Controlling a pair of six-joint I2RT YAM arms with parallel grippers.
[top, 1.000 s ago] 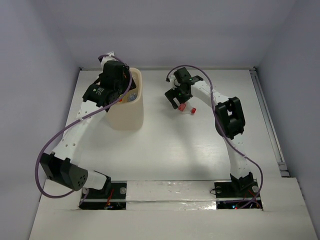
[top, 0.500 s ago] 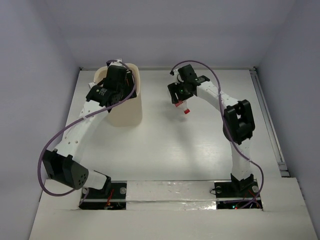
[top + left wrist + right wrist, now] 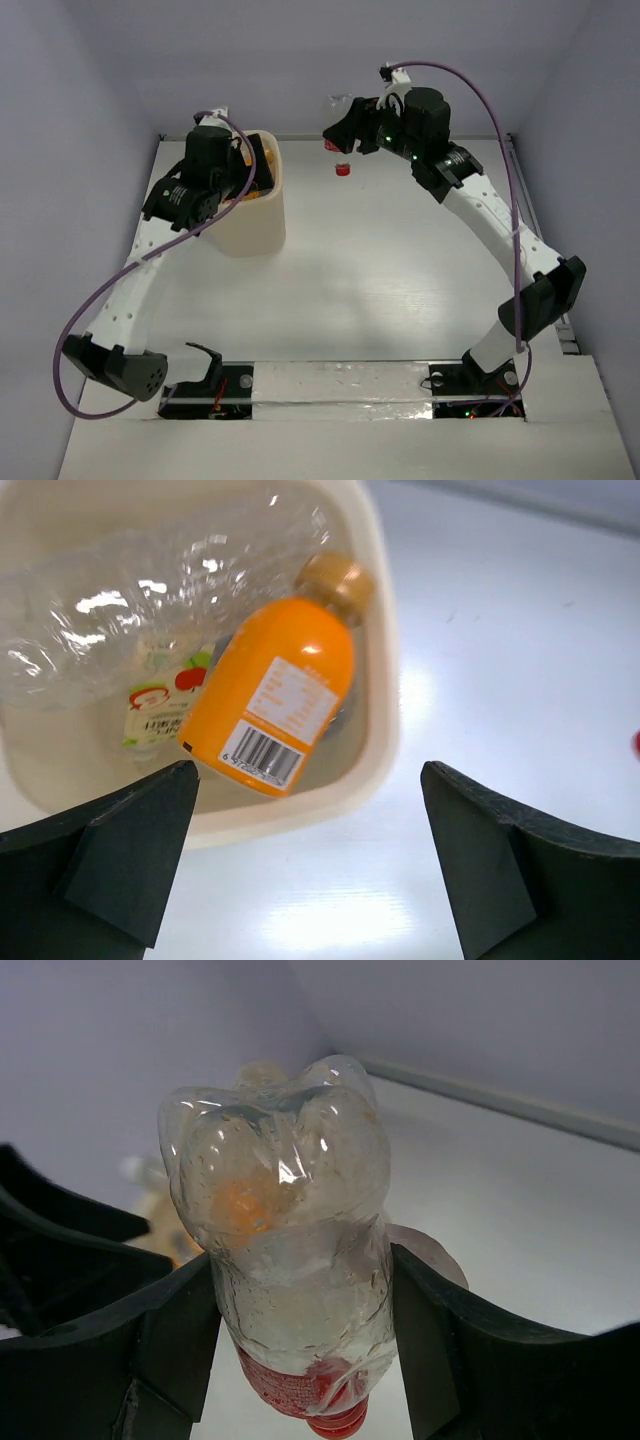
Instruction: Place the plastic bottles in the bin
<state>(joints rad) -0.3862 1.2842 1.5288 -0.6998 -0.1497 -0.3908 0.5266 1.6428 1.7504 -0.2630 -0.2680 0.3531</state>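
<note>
The left fingers (image 3: 120, 850) are hanging wide open and empty over the bin (image 3: 385, 680) with the orange bottle (image 3: 275, 710), while the right fingers (image 3: 170, 1340) are clamping a clear red-capped bottle (image 3: 280, 1190).

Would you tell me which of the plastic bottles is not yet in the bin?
The clear red-capped bottle, clamped in the right gripper; the orange bottle and the crinkled clear bottle already lie inside the bin.
</note>
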